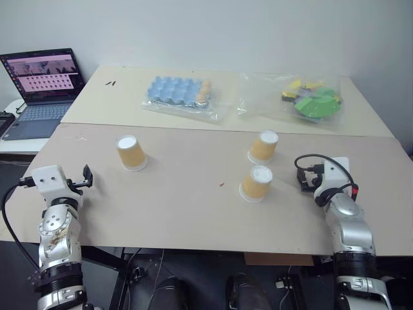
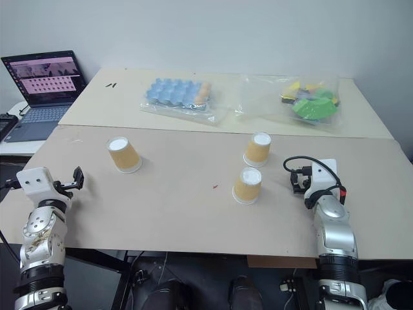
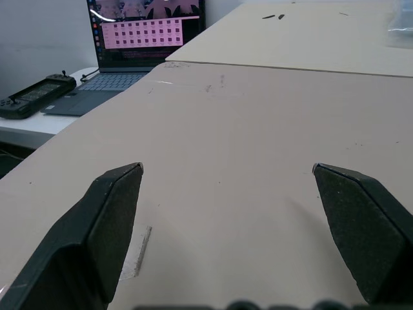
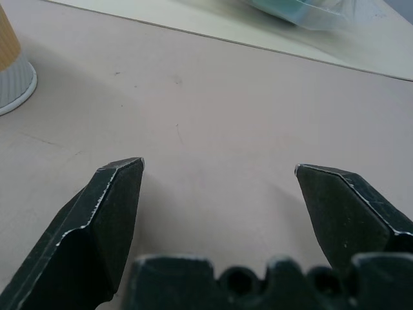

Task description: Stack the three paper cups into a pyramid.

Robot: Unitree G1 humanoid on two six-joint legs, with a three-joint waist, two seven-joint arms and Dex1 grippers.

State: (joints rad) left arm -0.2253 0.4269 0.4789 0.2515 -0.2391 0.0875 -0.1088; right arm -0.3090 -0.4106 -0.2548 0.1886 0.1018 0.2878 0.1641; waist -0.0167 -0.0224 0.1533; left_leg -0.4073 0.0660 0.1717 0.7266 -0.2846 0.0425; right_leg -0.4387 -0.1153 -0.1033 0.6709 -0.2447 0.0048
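Three tan paper cups stand upside down and apart on the beige table (image 1: 193,206). One cup (image 1: 131,154) is on the left, another (image 1: 263,147) is right of the middle, and the third (image 1: 256,183) sits just in front of that one. My left gripper (image 1: 87,177) hovers at the table's left edge, open and empty, well short of the left cup. My right gripper (image 1: 303,177) is open and empty to the right of the front cup. The right wrist view shows its spread fingers (image 4: 110,206) over bare table, with a cup's rim (image 4: 13,71) off to one side.
A blue egg tray (image 1: 177,92) in clear plastic and a bag of green and yellow items (image 1: 313,100) lie on the far table. An open laptop (image 1: 45,81) sits at the far left, with a black controller (image 3: 35,97) beside it.
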